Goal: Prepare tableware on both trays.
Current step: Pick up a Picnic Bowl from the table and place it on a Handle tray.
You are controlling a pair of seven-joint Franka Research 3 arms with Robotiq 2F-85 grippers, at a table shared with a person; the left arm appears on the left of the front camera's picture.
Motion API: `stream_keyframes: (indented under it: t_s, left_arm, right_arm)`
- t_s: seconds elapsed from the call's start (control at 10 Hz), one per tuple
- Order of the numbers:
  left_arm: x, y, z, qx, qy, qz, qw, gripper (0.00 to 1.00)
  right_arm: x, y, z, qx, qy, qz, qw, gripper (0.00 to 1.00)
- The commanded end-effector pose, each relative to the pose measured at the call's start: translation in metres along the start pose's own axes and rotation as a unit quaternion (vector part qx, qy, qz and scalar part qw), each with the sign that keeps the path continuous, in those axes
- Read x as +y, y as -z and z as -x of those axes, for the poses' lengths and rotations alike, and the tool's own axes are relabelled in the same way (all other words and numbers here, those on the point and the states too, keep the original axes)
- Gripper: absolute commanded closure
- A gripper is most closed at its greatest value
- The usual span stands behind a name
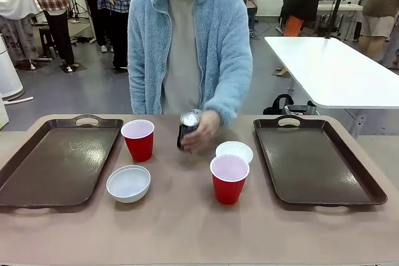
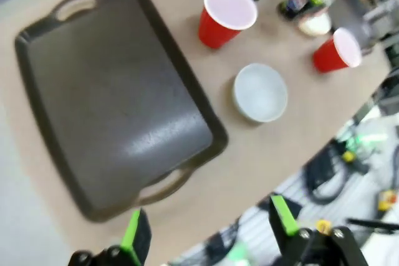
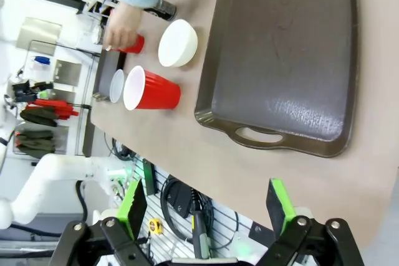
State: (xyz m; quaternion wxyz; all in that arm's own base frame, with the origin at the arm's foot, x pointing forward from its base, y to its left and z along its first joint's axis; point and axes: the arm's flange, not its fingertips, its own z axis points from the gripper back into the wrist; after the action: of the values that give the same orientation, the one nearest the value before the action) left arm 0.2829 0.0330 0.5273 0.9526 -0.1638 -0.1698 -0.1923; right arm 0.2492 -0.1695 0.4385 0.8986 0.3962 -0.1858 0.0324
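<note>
Left gripper (image 2: 209,225): fingers spread, empty, bottom edge | right gripper (image 3: 206,209): likewise spread, empty | glossy brown rimmed trays (image 1: 59,160): frame left and right | red plastic cups (image 1: 138,139), round white bowls (image 1: 128,183): between them, centre | dark can (image 1: 187,128): partly hidden by person's hand (image 1: 204,131)

A person (image 1: 182,60) in a blue fleece (image 1: 224,48) stands behind the tan table (image 1: 187,228), a white table (image 1: 336,70) beyond.

Black left tool (image 2: 206,213), green pads (image 2: 133,233)
</note>
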Motion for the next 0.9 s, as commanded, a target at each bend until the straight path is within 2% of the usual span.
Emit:
stream_keyframes:
  t_s: [0.0,0.2,0.4,0.5,0.6,0.8]
  left_arm:
    - [-0.049,0.091,0.040,0.047,0.043,-0.104,0.993,0.00]
    - [-0.075,0.128,0.014,0.111,0.061,-0.121,0.985,0.00]
    - [-0.090,0.160,-0.009,0.198,0.075,-0.105,0.972,0.00]
    - [-0.093,0.168,-0.020,0.202,0.068,-0.093,0.973,0.00]
    - [-0.100,0.131,-0.040,0.173,0.088,-0.115,0.974,0.00]
    - [-0.100,0.131,-0.040,0.173,0.088,-0.115,0.974,0.00]
  right_arm:
    - [-0.002,0.000,-0.001,-0.008,-0.008,-0.014,1.000,0.00]
    - [-0.002,0.000,-0.001,-0.008,-0.008,-0.014,1.000,0.00]
    - [-0.002,0.000,-0.001,-0.008,-0.008,-0.014,1.000,0.00]
    - [-0.002,0.000,-0.001,-0.008,-0.008,-0.014,1.000,0.00]
    - [-0.002,0.000,-0.001,-0.008,-0.008,-0.014,1.000,0.00]
    - [-0.002,0.000,-0.001,-0.008,-0.008,-0.014,1.000,0.00]
